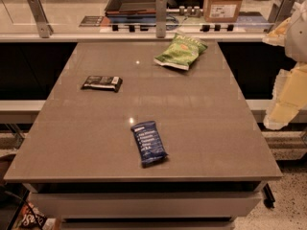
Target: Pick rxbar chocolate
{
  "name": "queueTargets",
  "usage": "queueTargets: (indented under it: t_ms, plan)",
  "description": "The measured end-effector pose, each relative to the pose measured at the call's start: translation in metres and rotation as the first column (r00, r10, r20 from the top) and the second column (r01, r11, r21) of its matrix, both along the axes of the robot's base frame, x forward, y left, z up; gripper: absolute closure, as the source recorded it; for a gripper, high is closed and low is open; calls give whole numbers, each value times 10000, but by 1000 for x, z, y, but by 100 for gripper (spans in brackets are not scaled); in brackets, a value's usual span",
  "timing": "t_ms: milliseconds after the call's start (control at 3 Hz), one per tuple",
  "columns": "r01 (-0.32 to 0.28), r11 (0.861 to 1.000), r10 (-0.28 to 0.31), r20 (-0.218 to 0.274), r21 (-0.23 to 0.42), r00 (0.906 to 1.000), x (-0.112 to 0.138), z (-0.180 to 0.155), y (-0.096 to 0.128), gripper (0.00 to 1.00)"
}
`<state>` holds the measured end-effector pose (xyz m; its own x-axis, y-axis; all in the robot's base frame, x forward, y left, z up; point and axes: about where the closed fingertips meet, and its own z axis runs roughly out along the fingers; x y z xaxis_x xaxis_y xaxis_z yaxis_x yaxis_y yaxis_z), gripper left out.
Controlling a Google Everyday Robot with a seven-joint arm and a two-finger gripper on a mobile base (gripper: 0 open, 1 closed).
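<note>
Listing what we find on the grey tabletop (201, 128): three wrapped snacks, each lying flat and well apart from the others.

Item one, the chocolate bar (101, 83): black wrapper with white lettering, on the left half of the tabletop, towards the far side, long edge running roughly left to right.

Item two, a blue bar (149, 143): near the front edge, about the middle, slightly turned.

Item three, a green chip bag (181, 51): at the far edge, right of centre.

We judge the wide spacing deliberate, so that any one item can be taken from above without nudging its neighbours.

Item four, the end effector (287, 102): a pale shape at the right border of the view, beyond the tabletop's right side and above it, touching nothing. We cannot tell whether it is open or closed.

Relation: the chocolate bar lies well apart from the end effector, across nearly the whole tabletop to its left. We judge the reach not yet begun.
</note>
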<state>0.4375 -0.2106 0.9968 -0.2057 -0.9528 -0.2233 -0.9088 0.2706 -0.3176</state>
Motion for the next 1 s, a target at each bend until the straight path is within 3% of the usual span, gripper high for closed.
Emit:
queueTargets:
  t_ms: [333,667,1000]
  plan:
    - [24,10000,-25,178,71,9998,5,3,0,0]
    - [87,9986,-122,687,515,9976,23,8,0,0]
    - [4,9881,-236,1493,1540,9885,48,10,3,0]
